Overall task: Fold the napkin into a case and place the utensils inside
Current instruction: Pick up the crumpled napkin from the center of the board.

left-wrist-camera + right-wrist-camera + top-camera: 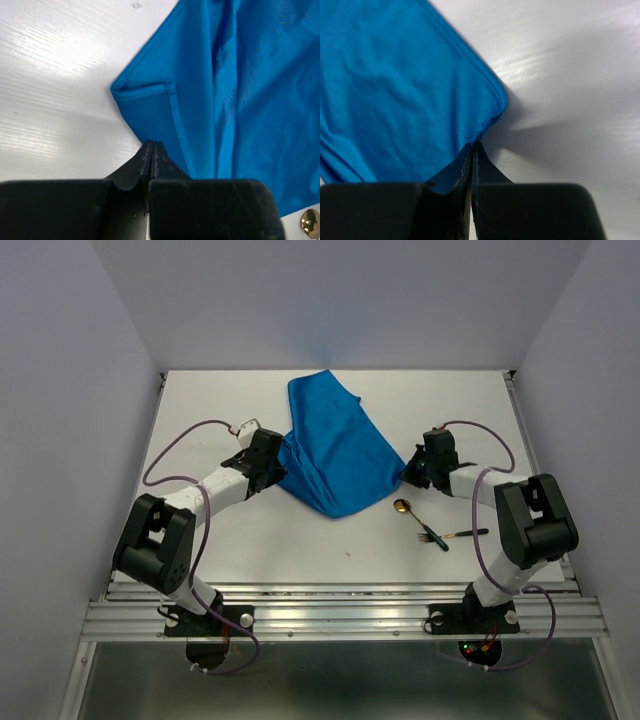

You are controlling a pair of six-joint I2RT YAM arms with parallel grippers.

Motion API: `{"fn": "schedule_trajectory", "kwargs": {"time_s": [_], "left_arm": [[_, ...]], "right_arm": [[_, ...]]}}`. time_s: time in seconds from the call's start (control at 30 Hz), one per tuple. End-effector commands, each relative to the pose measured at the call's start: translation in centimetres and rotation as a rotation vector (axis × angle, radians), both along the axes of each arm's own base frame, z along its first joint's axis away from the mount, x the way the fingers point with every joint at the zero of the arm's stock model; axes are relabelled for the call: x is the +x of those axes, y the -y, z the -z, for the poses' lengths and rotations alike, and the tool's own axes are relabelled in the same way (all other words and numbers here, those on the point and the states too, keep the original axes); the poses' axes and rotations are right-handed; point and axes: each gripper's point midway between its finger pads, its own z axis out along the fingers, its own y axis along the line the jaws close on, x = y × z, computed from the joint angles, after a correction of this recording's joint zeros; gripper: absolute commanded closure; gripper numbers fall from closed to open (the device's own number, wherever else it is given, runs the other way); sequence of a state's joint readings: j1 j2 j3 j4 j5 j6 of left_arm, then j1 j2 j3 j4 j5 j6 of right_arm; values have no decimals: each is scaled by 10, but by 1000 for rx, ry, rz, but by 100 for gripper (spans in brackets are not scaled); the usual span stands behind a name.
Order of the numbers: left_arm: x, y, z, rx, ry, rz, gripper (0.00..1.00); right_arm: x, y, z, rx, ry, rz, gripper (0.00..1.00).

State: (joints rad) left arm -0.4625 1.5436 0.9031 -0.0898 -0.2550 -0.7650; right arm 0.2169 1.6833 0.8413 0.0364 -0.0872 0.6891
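At the bottom of the top view, both arm bases are bolted to a metal rail along the near edge of the white table.

Just beyond, right of centre, the spoon and fork lie on bare tabletop. They cross each other and sit outside the cloth, just below its lower right edge.

The napkin takes up the middle of the frame. It is a loose, rumpled, roughly triangular heap with one flap running toward the top centre. There are soft folds but no neat pouch.

The left gripper is at the napkin's left edge. In its wrist view the jaws are pressed together, and they are closed on nothing, above the cloth. The right gripper is at the right corner, jaws closed, with blue cloth plainly caught between them.

I judge the task to be at an early stage: the folding has hardly taken shape. The cloth has yet to be squared and folded into a case, and then both utensils must go in.

The tabletop is smooth, glossy and faintly grained. Plain pale walls close in the left, right and far sides.
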Motion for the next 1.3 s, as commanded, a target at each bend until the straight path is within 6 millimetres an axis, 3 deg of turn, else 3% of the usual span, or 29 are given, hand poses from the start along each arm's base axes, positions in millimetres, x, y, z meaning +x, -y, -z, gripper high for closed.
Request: {"fn": "schedule_trajectory", "kwargs": {"time_s": [0.0, 0.03, 0.07, 0.17, 0.3, 0.43, 0.57, 0.63, 0.73, 0.93, 1.27], "left_arm": [[2, 4, -14, -14, 21, 80, 79], [-4, 4, 0, 17, -38, 92, 73], [0, 5, 0, 34, -43, 88, 70], [-2, 4, 13, 72, -81, 69, 68], [14, -5, 4, 110, -35, 12, 63], [27, -15, 12, 165, -78, -10, 59], [39, -11, 11, 180, -73, 5, 58], [45, -8, 1, 159, -40, 3, 57], [49, -8, -2, 174, -40, 2, 50], [48, -10, 23, 228, -121, 21, 50], [51, -13, 49, 273, -171, 13, 60]], "right_arm": [[-15, -28, -17, 66, 47, -27, 99], [-22, -31, -15, 72, 45, -33, 99], [-24, -30, -13, 74, 43, -22, 99], [-31, -29, -9, 63, 41, -14, 99], [-31, -26, -8, 37, 43, -24, 99], [-31, -25, -8, 29, 44, -23, 99], [-32, -25, -5, 27, 35, -28, 99], [-33, -25, -3, 29, 31, -27, 99], [-34, -26, 0, 35, 24, -28, 99], [-32, -28, -3, 44, 27, -32, 99], [-33, -28, -1, 40, 25, -35, 99]]}}
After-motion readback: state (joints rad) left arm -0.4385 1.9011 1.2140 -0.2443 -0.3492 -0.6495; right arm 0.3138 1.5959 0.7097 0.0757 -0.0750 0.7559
